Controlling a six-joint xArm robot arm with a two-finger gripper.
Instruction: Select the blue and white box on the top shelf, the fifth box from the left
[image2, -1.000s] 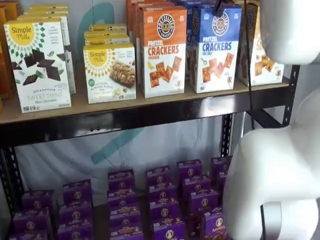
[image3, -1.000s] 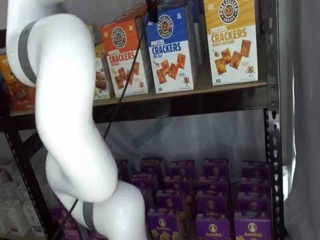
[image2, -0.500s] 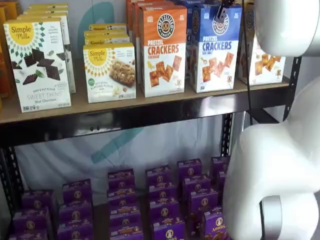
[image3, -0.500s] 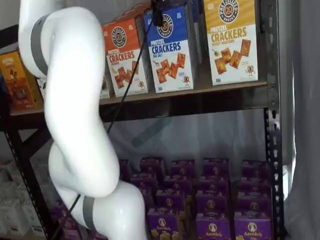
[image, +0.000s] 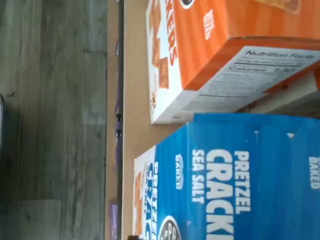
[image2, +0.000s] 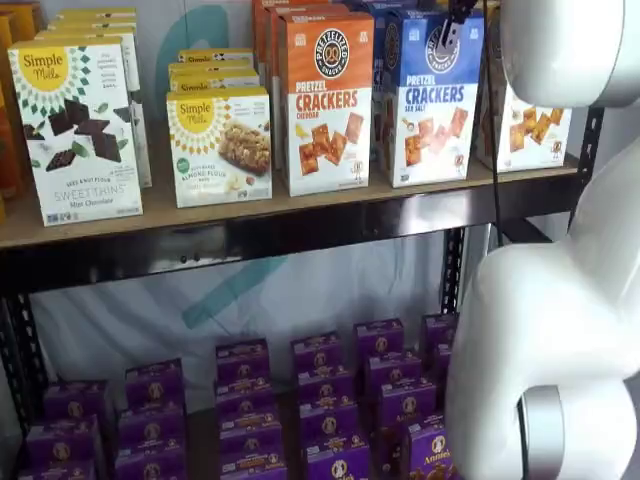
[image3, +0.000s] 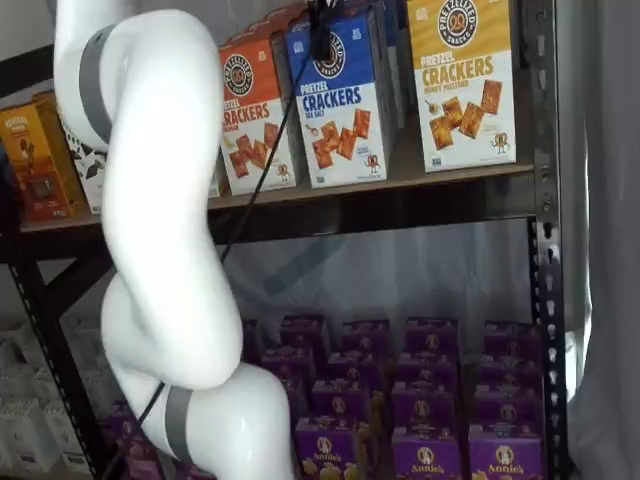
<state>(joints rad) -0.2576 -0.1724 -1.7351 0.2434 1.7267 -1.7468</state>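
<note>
Close up, the wrist view looks down on the blue box (image: 240, 175), its blue top reading "PRETZEL", beside the orange box (image: 210, 55) on the shelf (image: 131, 100); the camera seems centred above it for a grasp. In both shelf views the gripper (image2: 458, 18) hangs at the box's top edge; whether its fingers (image3: 320, 30) are spread, I cannot tell.

A mock shop: a metal rack (image2: 300, 235) stocked with facing rows of cracker boxes (image2: 325, 100) and purple boxes (image3: 425, 400).
</note>
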